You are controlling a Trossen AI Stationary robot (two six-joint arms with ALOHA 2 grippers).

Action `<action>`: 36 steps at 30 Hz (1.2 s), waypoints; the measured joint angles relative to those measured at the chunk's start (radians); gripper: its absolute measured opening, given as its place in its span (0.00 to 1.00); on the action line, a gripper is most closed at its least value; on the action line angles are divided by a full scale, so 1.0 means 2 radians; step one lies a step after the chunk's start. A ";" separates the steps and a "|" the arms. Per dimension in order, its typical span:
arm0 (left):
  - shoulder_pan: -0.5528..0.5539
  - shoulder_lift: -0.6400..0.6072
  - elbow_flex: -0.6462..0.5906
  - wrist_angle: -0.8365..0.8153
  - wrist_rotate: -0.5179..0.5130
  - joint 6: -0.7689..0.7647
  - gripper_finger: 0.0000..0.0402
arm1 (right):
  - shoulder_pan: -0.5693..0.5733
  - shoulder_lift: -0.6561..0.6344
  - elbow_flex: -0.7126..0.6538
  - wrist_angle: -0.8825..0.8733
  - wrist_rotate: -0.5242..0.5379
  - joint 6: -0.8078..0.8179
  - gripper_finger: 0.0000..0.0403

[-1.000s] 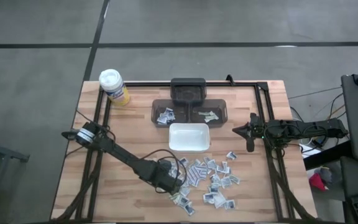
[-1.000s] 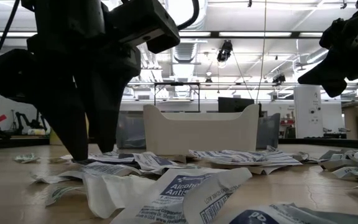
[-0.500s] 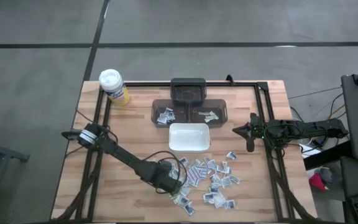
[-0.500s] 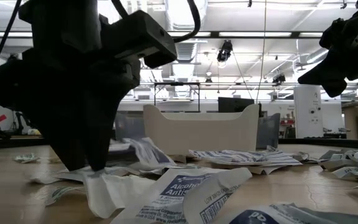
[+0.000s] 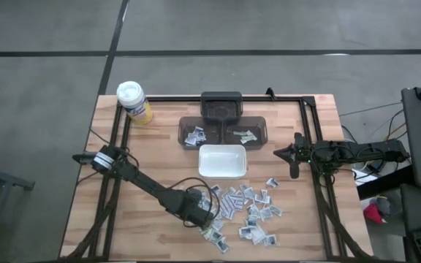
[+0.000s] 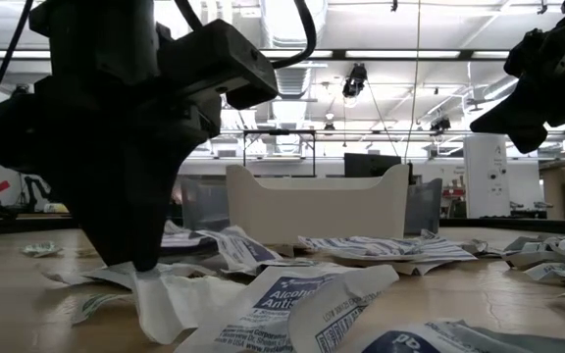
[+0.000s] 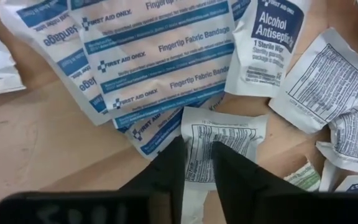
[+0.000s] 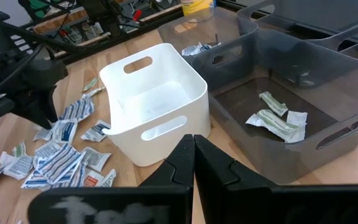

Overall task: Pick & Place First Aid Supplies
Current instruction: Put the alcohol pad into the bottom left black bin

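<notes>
The left gripper (image 7: 197, 163), down in the pile of small flat white packets (image 5: 243, 208) on the wooden table (image 5: 145, 161), is closing on one small white printed packet (image 7: 219, 140) that could slip out because only its edge is between the fingers.

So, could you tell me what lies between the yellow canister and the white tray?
In the high view, bare wood, the black frame rail and a corner of the dark grey bin lie between the yellow canister and white tray.
</notes>
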 joint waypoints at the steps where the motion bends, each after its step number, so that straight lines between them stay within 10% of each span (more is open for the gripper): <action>1: 0.000 0.000 0.000 0.000 -0.001 0.000 0.17 | 0.000 0.000 0.000 0.000 0.000 0.000 0.02; 26: 0.000 -0.009 0.049 -0.015 -0.039 0.045 0.00 | 0.000 0.000 0.000 0.000 0.000 0.000 0.02; 36: -0.007 -0.009 0.164 -0.217 -0.039 0.104 0.00 | 0.000 0.000 0.000 0.000 0.000 0.000 0.02</action>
